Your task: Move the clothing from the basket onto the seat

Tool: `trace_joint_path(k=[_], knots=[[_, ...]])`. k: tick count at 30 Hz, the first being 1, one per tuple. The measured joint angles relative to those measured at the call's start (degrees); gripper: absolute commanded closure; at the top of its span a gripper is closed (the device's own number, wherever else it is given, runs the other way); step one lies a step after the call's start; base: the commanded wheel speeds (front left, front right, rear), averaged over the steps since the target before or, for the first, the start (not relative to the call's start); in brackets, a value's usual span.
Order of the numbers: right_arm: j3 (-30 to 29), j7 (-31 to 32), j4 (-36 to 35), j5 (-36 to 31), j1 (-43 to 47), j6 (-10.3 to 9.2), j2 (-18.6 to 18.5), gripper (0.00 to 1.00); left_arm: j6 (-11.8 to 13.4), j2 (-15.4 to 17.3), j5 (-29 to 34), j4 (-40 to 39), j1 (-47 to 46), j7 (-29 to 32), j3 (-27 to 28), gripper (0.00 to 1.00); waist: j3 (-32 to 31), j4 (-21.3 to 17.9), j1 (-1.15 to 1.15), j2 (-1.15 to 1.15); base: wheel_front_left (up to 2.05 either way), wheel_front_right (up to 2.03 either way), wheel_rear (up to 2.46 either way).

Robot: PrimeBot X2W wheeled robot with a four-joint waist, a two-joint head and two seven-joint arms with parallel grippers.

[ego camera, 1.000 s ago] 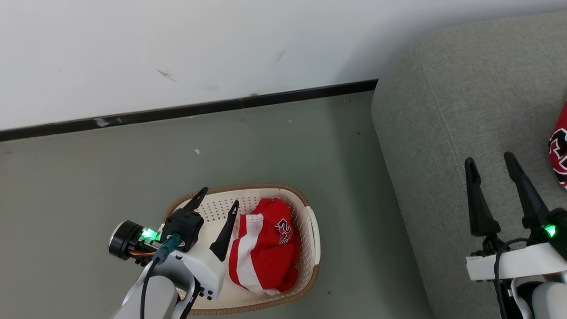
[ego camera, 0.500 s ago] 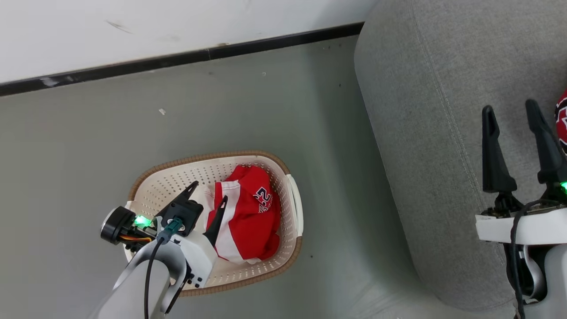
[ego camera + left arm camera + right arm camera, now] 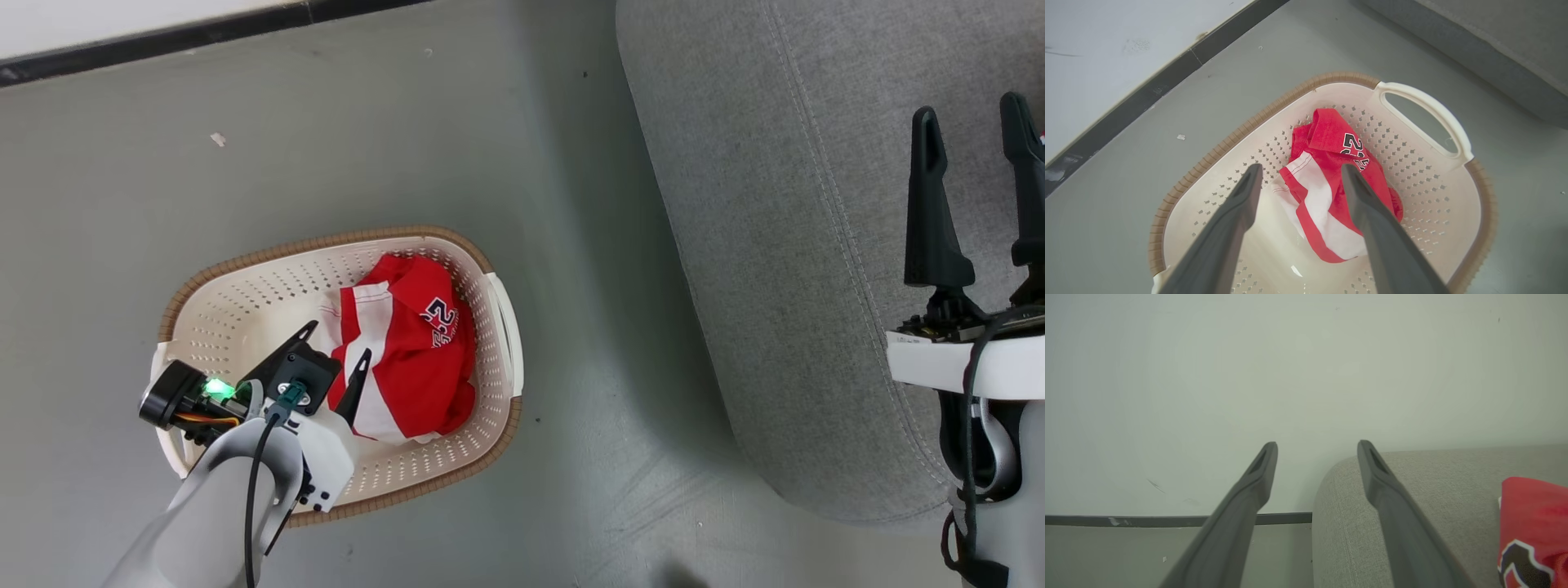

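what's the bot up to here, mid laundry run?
The left gripper hangs open over the basket, its fingers either side of a red garment that lies in it, not yet gripped. The right gripper is open and empty above the grey sofa, where a second red garment already lies. One piece is across, one is left to move.

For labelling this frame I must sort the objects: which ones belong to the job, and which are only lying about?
Job: red garment inside the basket; grey sofa; second red garment on the sofa; left end effector open over the basket; right end effector open.
Lying about: white scrap on the floor; black skirting; wall.
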Motion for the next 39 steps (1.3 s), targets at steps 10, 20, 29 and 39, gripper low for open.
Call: trace_joint_path(k=[10, 20, 29, 39], knots=[[1.8, 0.0, 0.0, 2.0, -3.7, 0.0, 0.0, 0.0, 0.0, 1.0, 1.2, 3.6, -3.0, -0.7, -0.3, 0.0, 4.9, -2.5, 0.0, 0.0, 0.0, 0.0, 0.0], [3.9, 0.0, 0.1, 2.9, -7.6, 0.0, 0.0, 0.0, 0.0, 1.9, 2.5, 6.8, -5.0, -0.8, -0.5, 0.0, 9.4, -4.5, 0.0, 0.0, 0.0, 0.0, 0.0], [5.5, 0.0, 0.1, 3.1, -11.0, 0.0, -0.1, 0.0, 0.2, 2.5, 2.6, 8.6, -6.7, -1.3, -0.2, 0.0, 12.8, -5.5, 0.0, 0.0, 0.0, 0.0, 0.0], [6.2, 0.0, 0.0, 3.3, -14.4, 0.0, -0.1, 0.0, 0.6, 3.3, 4.1, 11.3, -10.3, -1.5, -0.9, 0.0, 17.0, -6.4, 0.0, 0.0, 0.0, 0.0, 0.0]])
